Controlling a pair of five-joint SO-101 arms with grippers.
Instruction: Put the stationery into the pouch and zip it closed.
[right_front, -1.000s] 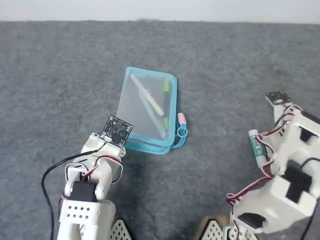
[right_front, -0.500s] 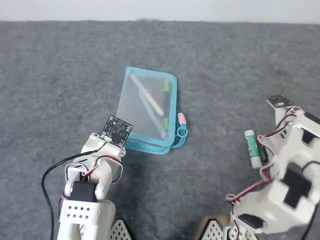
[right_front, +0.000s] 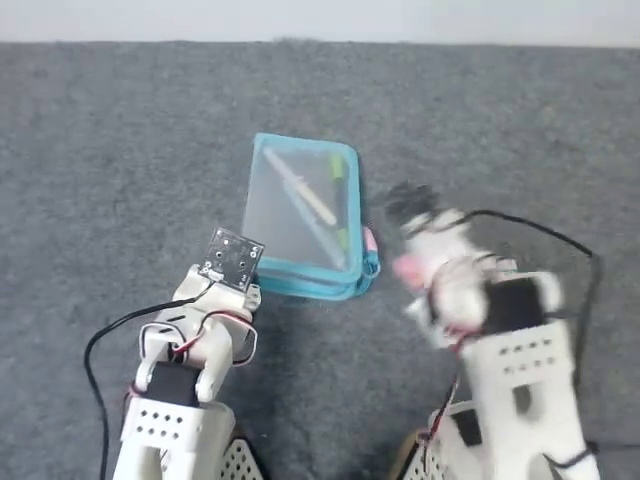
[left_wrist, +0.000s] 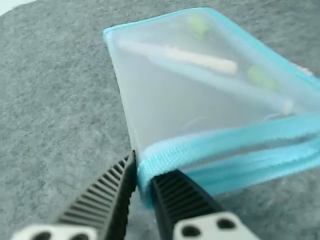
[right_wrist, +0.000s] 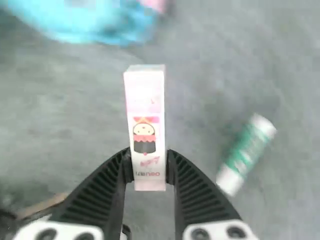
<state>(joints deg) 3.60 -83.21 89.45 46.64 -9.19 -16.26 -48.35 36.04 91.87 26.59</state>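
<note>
Pouch (left_wrist: 200, 100) in left gripper (left_wrist: 143, 170) (eraser (right_wrist: 145, 115), right gripper (right_wrist: 146, 155))

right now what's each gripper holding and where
Left gripper: pouch, by a corner. Right gripper: pink box, by one end.
</note>
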